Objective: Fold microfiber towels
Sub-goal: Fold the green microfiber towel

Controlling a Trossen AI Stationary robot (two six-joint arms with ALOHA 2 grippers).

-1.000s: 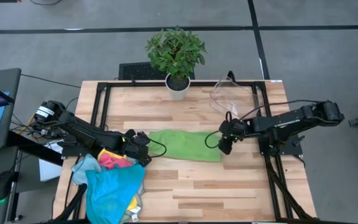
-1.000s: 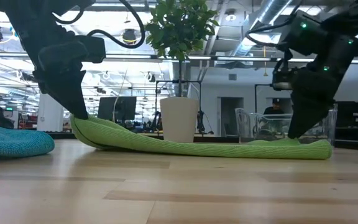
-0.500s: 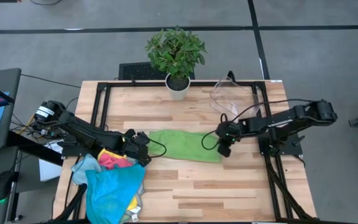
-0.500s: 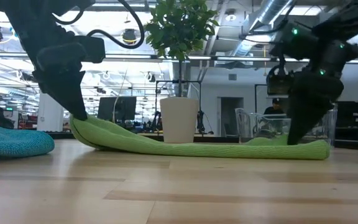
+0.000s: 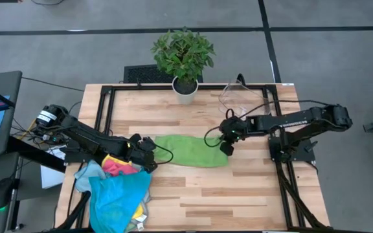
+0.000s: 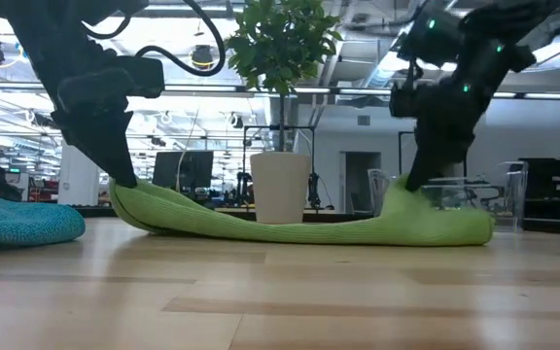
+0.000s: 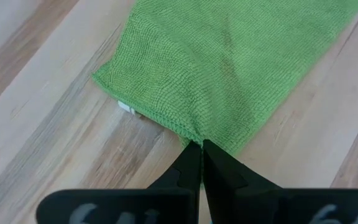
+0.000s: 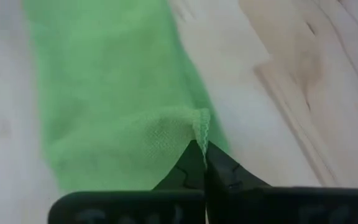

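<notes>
A bright green microfiber towel (image 5: 190, 150) lies spread as a long strip in the middle of the wooden table, and both grippers hold its ends. My left gripper (image 5: 150, 157) is shut on its left end, and my right gripper (image 5: 226, 148) is shut on its right end. In the low view both ends rise off the wood while the towel's middle (image 6: 290, 231) rests on it. More towels, teal, pink and yellow, lie in a pile (image 5: 116, 189) at the near left corner. My left gripper pinches the hem of the towel's left end (image 7: 190, 132) between its two fingers, close to the near corner. The fingers slant down from the left. That end (image 6: 129, 192) is raised a little and the cloth slopes down to the table. My right gripper pinches the hem of the towel's right end (image 8: 199, 129) between its shut fingers, slanting down from the right. A small peak of cloth stands up at the fingertips. That end (image 6: 402, 199) is lifted and bulges, and the rest lies on the wood.
A potted plant (image 5: 184, 57) stands at the far edge, with a clear plastic bin (image 5: 237, 98) to its right. Black frame rails (image 5: 105, 110) run along the left, right and far sides of the table. Bare wood stretches between the towel and the near edge.
My right gripper has taken hold of the towel's right end, then risen and moved toward the table's left. That end has come up off the wood and bunched leftward, so the strip is shorter. The left end stays held where it was.
</notes>
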